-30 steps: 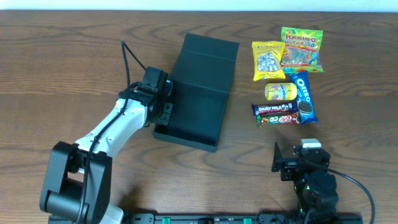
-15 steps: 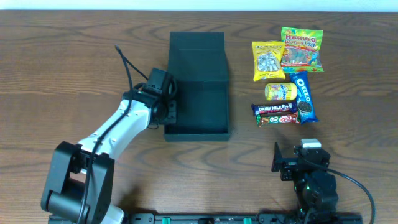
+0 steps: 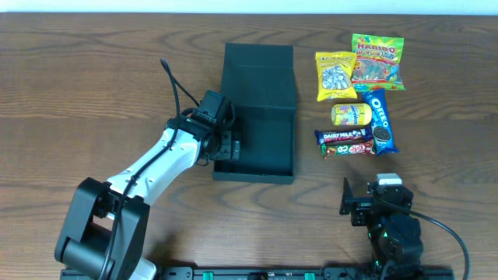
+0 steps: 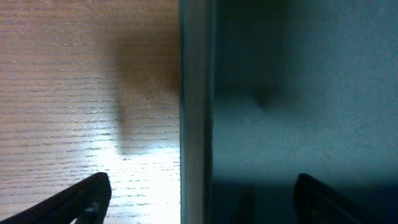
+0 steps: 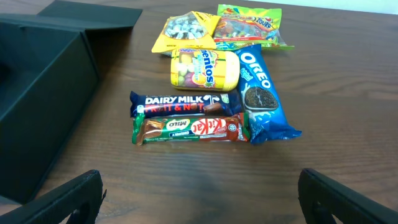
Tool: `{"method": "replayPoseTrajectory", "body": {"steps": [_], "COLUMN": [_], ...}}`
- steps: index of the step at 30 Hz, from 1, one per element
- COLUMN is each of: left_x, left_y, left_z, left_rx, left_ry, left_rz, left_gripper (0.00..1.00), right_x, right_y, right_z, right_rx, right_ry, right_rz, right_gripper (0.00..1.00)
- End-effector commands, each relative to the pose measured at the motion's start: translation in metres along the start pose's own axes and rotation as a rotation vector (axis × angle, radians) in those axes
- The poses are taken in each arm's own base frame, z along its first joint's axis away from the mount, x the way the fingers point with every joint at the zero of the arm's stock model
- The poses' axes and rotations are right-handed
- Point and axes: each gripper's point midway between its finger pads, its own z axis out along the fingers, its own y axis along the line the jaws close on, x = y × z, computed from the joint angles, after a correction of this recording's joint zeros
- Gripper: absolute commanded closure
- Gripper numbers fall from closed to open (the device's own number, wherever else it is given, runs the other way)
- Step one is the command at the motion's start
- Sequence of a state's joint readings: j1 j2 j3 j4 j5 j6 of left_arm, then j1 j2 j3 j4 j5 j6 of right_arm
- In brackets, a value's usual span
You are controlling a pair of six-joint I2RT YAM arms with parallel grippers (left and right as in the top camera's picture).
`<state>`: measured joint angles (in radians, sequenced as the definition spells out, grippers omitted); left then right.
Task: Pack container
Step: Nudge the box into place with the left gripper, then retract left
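Overhead: the container (image 3: 264, 132) lies open, long axis near-to-far, snacks (image 3: 350, 115) to its right. Your left gripper (image 3: 227, 145) straddles its left wall, jaws apart, empty; your open right gripper (image 5: 199, 196) is nearer the snacks.

Worktop (image 3: 93, 78): brown wood, grain running left to right. Six snack items lay flat in one tight cluster on its right half.

- Haribo bag (image 3: 377, 61): multicoloured, at the back of the group.
- Yellow sweet bag (image 3: 336, 75): just left of the Haribo bag, edges touching.
- Mentos tub (image 5: 205, 69): yellow, on its side, in front of the yellow bag, against the Oreo pack.
- Oreo pack (image 5: 264, 93): blue, lying lengthwise front to back at the cluster's right side.
- Dairy Milk bar (image 5: 180, 102): dark wrapper, lying crosswise in front of the Mentos tub.
- KitKat bar (image 5: 189, 129): brown and green Milo wrapper, parallel to the Dairy Milk bar and touching it on the near side. Both bars' right ends met the Oreo pack.
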<state>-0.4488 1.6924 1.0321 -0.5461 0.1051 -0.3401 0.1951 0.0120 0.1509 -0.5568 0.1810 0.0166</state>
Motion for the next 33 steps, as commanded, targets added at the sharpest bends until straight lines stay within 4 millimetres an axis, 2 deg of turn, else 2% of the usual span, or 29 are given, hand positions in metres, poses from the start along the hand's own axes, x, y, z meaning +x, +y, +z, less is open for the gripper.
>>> {"method": "replayPoseTrajectory", "body": {"steps": [1, 5, 10, 11, 13, 15, 21, 27, 30, 33], "left_x": [-0.003, -0.017, -0.036, -0.034, -0.021, -0.003, 0.045, 0.08, 0.082, 0.077], "left_y": [-0.001, -0.009, -0.022, -0.022, -0.019, -0.012, 0.007, 0.022, 0.023, 0.021], "left_z": [-0.014, -0.053, -0.135, -0.164, -0.193, -0.215, -0.239, -0.244, -0.243, -0.244], "left_rx": [0.007, 0.041, 0.122, 0.145, 0.162, 0.17, 0.158, 0.136, 0.134, 0.14], "left_ry": [-0.019, -0.1, -0.297, -0.359, -0.407, -0.426, -0.398, -0.341, -0.336, -0.356], "left_rz": [0.003, 0.005, 0.034, 0.052, 0.067, 0.068, 0.067, 0.064, 0.063, 0.064], "left_gripper": [0.05, 0.04, 0.05, 0.05, 0.05, 0.05, 0.05, 0.05, 0.05, 0.05], "right_x": [0.0, 0.0, 0.0, 0.0, 0.0, 0.0, 0.0, -0.002, -0.002, -0.015], "right_y": [-0.002, -0.002, -0.002, -0.002, -0.002, -0.002, -0.002, -0.001, 0.024, 0.069], "right_z": [0.0, 0.0, 0.0, 0.0, 0.0, 0.0, 0.0, 0.0, -0.002, -0.015], "right_rx": [0.015, 0.015, 0.015, 0.014, 0.015, 0.015, 0.015, 0.004, -0.141, -0.417], "right_ry": [-0.003, -0.002, -0.003, -0.003, -0.002, -0.002, -0.003, -0.009, -0.008, 0.011], "right_rz": [-0.011, -0.011, -0.011, -0.011, -0.011, -0.011, -0.011, -0.009, 0.04, 0.341], "right_gripper": [0.01, 0.01, 0.01, 0.01, 0.01, 0.01, 0.01, 0.01, 0.01, 0.01]}}
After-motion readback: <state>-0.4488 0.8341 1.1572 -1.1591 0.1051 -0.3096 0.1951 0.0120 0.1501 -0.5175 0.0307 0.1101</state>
